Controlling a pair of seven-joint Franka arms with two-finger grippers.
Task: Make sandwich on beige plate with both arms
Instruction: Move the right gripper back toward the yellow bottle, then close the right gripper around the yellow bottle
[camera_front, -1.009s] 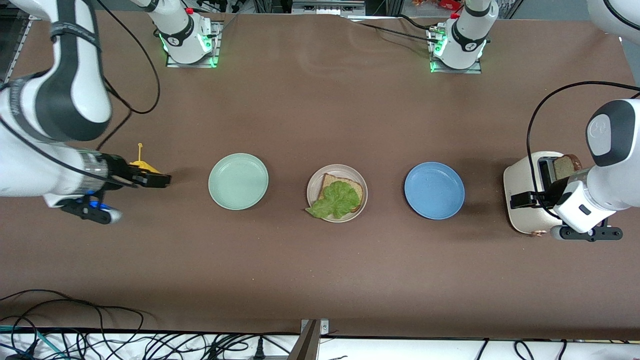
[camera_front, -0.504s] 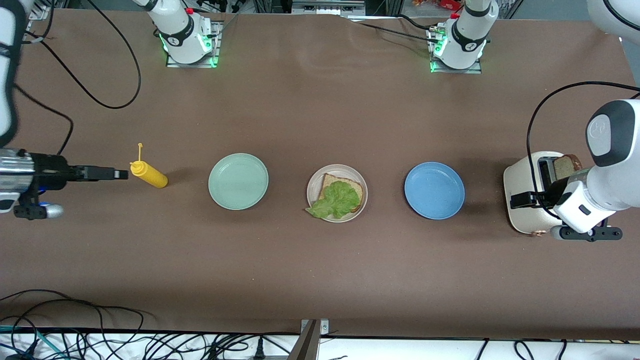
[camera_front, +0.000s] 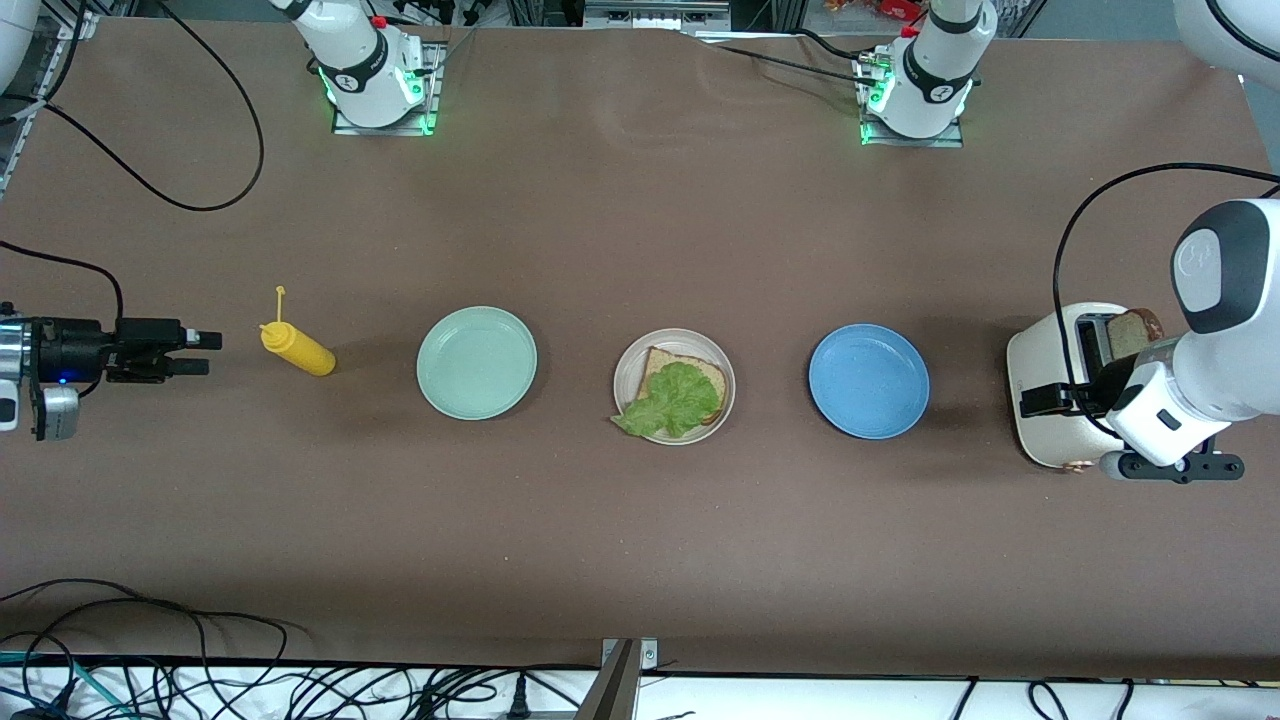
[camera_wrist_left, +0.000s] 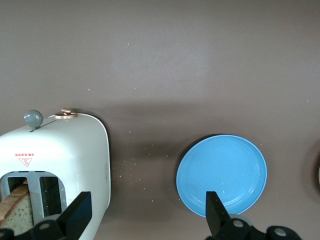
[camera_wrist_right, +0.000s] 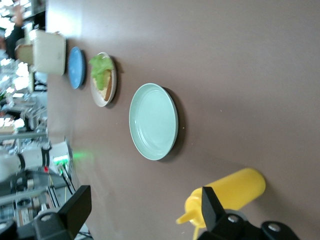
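Beige plate (camera_front: 674, 386) holds one bread slice (camera_front: 690, 375) under lettuce (camera_front: 672, 400); from the front I see my right gripper (camera_front: 205, 353) spread beside the mustard bottle (camera_front: 297, 348). My left gripper (camera_front: 1040, 400) is spread over the toaster (camera_front: 1062, 385). Left wrist: toaster (camera_wrist_left: 55, 165), blue plate (camera_wrist_left: 221, 173). Right wrist: bottle (camera_wrist_right: 227, 194), mint plate (camera_wrist_right: 153, 128), beige plate (camera_wrist_right: 111, 85).

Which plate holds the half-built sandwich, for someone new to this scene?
Three round plates sit in a row across the middle of the brown table. Take the middle one, the beige plate, between the mint-green plate and the blue plate. Only it carries food: a bread slice under a lettuce leaf.
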